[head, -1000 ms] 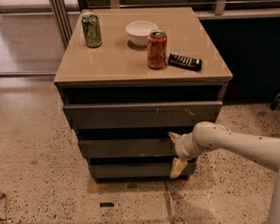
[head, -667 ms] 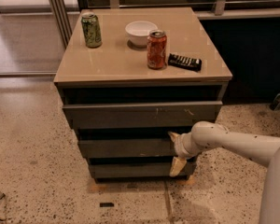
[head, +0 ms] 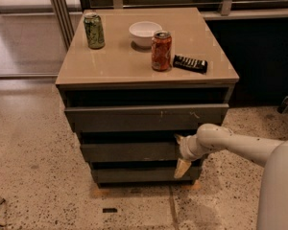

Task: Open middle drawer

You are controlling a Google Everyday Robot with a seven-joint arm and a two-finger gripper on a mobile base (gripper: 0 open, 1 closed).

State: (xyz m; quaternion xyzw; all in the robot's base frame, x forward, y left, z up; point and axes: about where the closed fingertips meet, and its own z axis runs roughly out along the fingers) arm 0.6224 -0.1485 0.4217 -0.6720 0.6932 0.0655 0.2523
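Fingers [head: 182, 168] of the gripper [head: 179, 152] spread, seemingly straddling the right end of the middle drawer [head: 129, 151]; stiff, handle-less, best hooked by its top lip.

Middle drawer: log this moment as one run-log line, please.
task: open middle drawer | gripper: at the drawer front's right end, contact unclear | drawer: not visibly pulled out

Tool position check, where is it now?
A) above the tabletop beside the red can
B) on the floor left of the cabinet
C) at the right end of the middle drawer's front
C: the tool is at the right end of the middle drawer, well below the tabletop.
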